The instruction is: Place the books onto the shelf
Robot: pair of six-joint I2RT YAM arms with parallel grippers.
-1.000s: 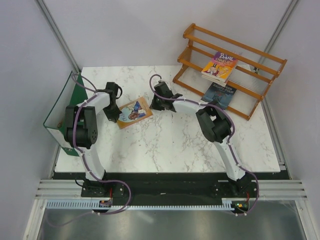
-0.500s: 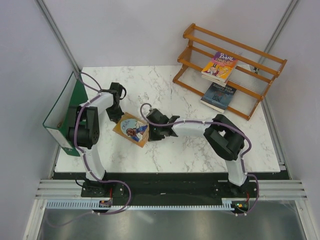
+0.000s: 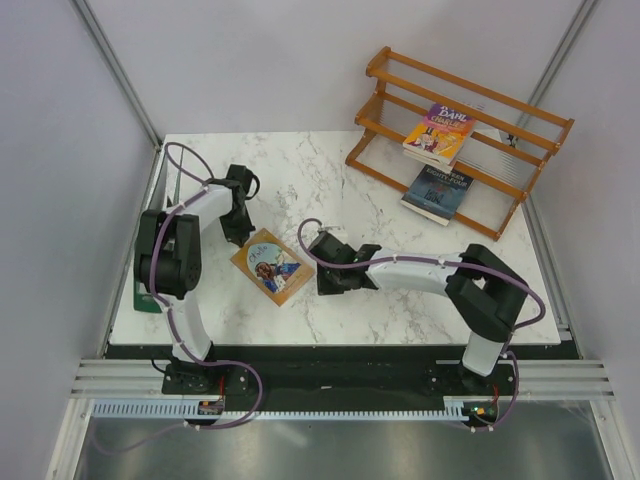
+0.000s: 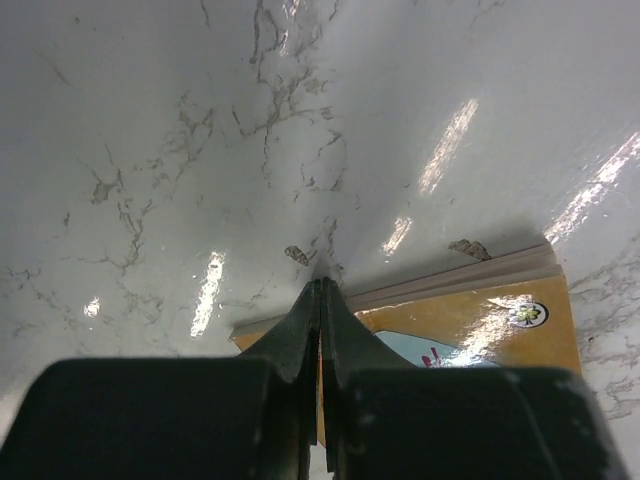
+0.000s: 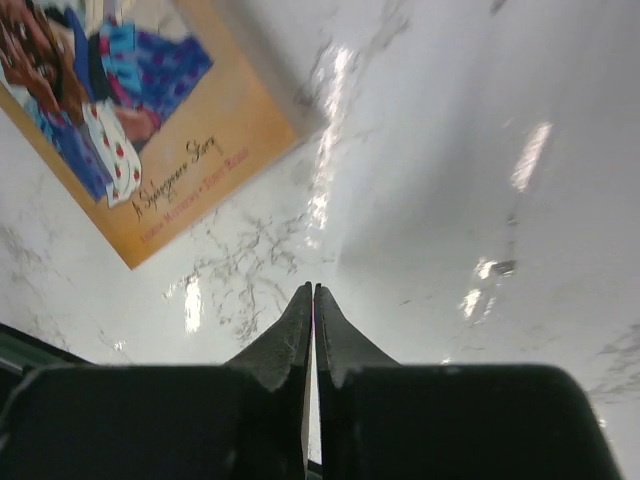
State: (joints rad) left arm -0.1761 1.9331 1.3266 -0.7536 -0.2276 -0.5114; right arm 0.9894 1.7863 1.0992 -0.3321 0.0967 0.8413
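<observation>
A tan book with a round picture (image 3: 270,266) lies flat on the marble table (image 3: 400,240), left of centre. My left gripper (image 3: 246,234) is shut and empty, its tips (image 4: 320,286) over the tan book's far edge (image 4: 470,322). The right gripper (image 3: 320,279) is shut and empty, low over the table just right of the tan book (image 5: 130,130), not touching it. The wooden shelf (image 3: 392,74) stands at the back right. A purple-and-yellow book (image 3: 438,133) leans on its upper tier and a dark blue book (image 3: 438,193) on its lower one.
A green binder (image 3: 143,297) stands edge-on along the table's left edge, mostly hidden behind the left arm. Grey walls close in on the left, back and right. The table's front edge runs just ahead of the tan book.
The tan book has slid toward the front and turned. The right arm swung forward and left beside it, the left gripper stayed behind it. The green binder has tipped inward at the left edge.
</observation>
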